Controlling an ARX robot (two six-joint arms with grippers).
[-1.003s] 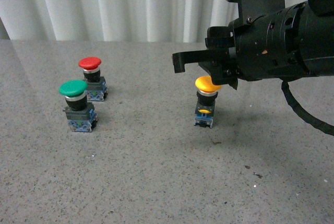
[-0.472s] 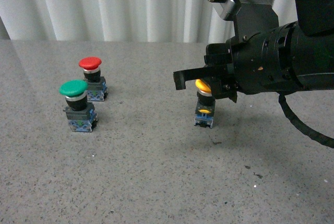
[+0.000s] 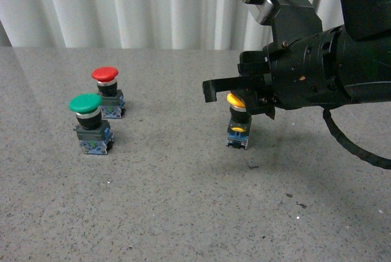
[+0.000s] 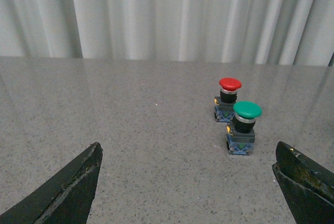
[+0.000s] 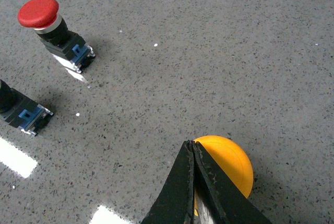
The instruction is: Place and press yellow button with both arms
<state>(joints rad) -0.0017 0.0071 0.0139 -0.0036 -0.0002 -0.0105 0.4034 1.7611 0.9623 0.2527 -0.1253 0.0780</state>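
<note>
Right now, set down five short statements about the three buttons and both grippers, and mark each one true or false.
1. The right gripper is shut, its fingertips over the yellow button's cap. True.
2. The green button lies tipped on its side. False: it stands upright on its base.
3. The left gripper is open and holds nothing. True.
4. The red button stands nearer the robot than the green one. False: it stands just behind the green one, further away.
5. All three buttons stand on the grey table. True.
</note>
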